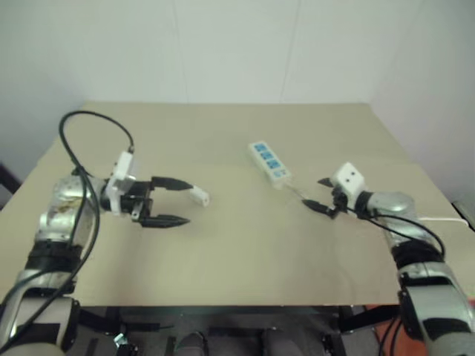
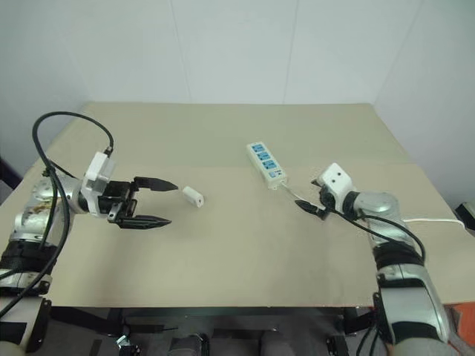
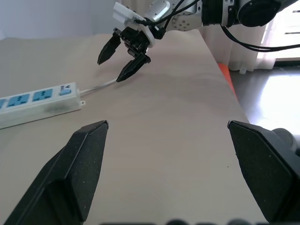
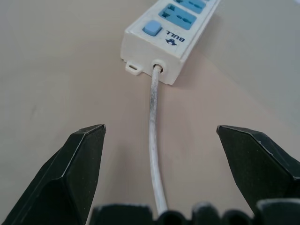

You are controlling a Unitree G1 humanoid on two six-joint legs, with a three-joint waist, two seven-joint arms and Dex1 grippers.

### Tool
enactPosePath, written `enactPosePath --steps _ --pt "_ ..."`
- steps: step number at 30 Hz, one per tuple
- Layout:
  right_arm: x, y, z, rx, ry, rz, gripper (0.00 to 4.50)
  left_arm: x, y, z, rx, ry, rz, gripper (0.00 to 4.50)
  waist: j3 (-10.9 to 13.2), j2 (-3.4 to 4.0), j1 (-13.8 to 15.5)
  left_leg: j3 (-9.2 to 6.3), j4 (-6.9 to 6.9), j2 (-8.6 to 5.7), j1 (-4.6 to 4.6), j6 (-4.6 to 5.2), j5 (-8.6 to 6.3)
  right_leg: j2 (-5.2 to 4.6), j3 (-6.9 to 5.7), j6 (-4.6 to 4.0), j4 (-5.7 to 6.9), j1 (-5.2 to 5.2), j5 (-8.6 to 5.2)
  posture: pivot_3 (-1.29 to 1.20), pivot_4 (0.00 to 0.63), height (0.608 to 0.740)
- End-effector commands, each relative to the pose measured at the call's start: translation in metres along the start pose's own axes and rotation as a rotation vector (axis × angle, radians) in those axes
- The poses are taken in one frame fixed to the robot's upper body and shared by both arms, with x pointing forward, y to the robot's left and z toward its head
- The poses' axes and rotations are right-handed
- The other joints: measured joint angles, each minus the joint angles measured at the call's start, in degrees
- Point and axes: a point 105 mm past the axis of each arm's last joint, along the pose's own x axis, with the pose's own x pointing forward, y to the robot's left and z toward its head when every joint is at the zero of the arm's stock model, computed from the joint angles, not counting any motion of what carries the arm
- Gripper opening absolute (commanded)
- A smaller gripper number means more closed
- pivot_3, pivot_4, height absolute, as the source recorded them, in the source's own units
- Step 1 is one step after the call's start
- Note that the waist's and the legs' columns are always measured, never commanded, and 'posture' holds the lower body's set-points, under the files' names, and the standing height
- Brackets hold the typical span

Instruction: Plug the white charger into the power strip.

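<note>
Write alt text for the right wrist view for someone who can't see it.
The long white plastic power strip with blue socket faces lies on the beige table, its thin white cord running back between the two open black fingers of the right tool.

"BULL" with logo on power strip [image 4: 165,35], cord end.

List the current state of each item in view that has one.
white charger: lying loose on the table, unplugged, not held.
power strip: flat on the table, sockets empty.
cord: runs between the right jaws.
left gripper: jaws open, empty.
right gripper: jaws open, straddling the cord.
</note>
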Motion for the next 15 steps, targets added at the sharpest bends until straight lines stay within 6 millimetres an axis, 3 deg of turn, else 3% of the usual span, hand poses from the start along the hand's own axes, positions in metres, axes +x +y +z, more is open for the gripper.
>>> enactPosePath --steps 1,2,5,15 --pt "0.010 -0.006 0.004 0.020 0.042 -0.012 4.50 -0.008 -0.003 0.012 0.044 0.000 0.031 4.44 0.00 0.00 -0.03 0.00 0.00 0.00 -0.01 0.00 0.00 0.00 0.00 -0.02 0.00 0.00 0.01 0.00 0.150 0.740" --pt "0.013 -0.007 0.002 0.047 0.065 -0.017 4.50 -0.009 -0.003 0.012 0.045 0.000 0.040 4.44 0.00 0.00 0.01 -0.01 0.00 0.00 -0.02 0.00 0.00 0.00 -0.01 -0.02 0.01 -0.01 0.02 0.00 0.150 0.740" --pt "0.018 -0.007 0.000 0.095 0.102 -0.011 3.89 -0.009 -0.007 0.011 0.043 0.004 0.050 4.50 0.00 0.01 0.10 -0.03 -0.01 0.00 -0.01 0.00 0.00 -0.01 -0.02 -0.04 0.01 0.00 0.02 0.00 0.150 0.740" --pt "0.019 0.003 -0.003 0.090 0.123 0.062 0.50 -0.012 -0.001 0.015 0.057 0.010 0.077 4.50 0.00 0.01 -0.06 -0.03 -0.01 0.01 0.05 0.00 0.00 0.00 -0.04 -0.04 0.01 0.06 0.03 0.00 0.150 0.740"
